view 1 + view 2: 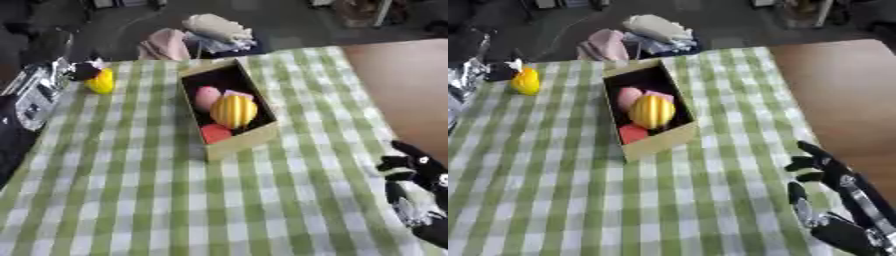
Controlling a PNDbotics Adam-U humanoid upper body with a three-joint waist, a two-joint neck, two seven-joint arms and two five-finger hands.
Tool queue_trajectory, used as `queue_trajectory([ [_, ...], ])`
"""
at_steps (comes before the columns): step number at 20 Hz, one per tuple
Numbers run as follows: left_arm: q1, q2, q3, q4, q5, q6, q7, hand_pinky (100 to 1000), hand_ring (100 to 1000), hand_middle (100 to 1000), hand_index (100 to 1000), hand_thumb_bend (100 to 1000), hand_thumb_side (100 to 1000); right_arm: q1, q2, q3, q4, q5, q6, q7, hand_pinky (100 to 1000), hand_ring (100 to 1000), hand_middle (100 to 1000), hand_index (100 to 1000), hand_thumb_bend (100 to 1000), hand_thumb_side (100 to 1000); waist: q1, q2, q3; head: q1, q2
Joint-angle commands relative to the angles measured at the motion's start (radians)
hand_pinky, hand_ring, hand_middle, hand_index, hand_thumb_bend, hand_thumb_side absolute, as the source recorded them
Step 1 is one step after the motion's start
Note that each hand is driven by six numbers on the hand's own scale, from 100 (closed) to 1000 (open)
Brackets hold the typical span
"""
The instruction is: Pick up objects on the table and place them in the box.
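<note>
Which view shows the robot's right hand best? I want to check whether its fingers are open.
The right eye view: the right hand shows with forearm and spread, relaxed fingers, holding nothing, above the green checked cloth. The left eye view shows it cut off at the right edge.

**What sits on your worktop**

You are looking down at a worktop (122, 200) covered with a green and white checked cloth (289, 210). On your right the cloth ends and bare brown wood (842, 90) shows. A cardboard box (241, 142) stands on the cloth near the middle, a bit toward the far side, turned at a slant. A small yellow thing (101, 81) lies on the cloth by the far left corner, well apart from the box. The near half of the cloth has nothing lying on it.
</note>
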Motion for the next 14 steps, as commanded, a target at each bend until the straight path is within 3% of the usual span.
queue_trajectory([
  [1,0.0,0.058,0.026,0.045,0.019,0.002,0.021,759,767,832,903,100,399,-0.018,0.0,0.007,-0.015,-0.017,-0.002,0.014,737,890,693,985,100,470,-0.015,-0.001,-0.007,0.057,-0.033],
  [8,0.012,0.064,0.034,0.11,0.018,-0.011,0.013,758,771,839,905,107,438,-0.022,0.002,0.006,-0.017,-0.025,0.0,0.017,736,890,693,985,100,470,-0.015,0.017,-0.035,0.124,-0.05],
  [14,0.016,0.067,0.039,0.123,0.004,-0.004,0.011,764,781,855,911,149,474,-0.025,0.002,0.007,-0.018,-0.03,0.001,0.02,735,890,693,985,100,470,-0.015,0.036,-0.048,0.147,-0.058],
])
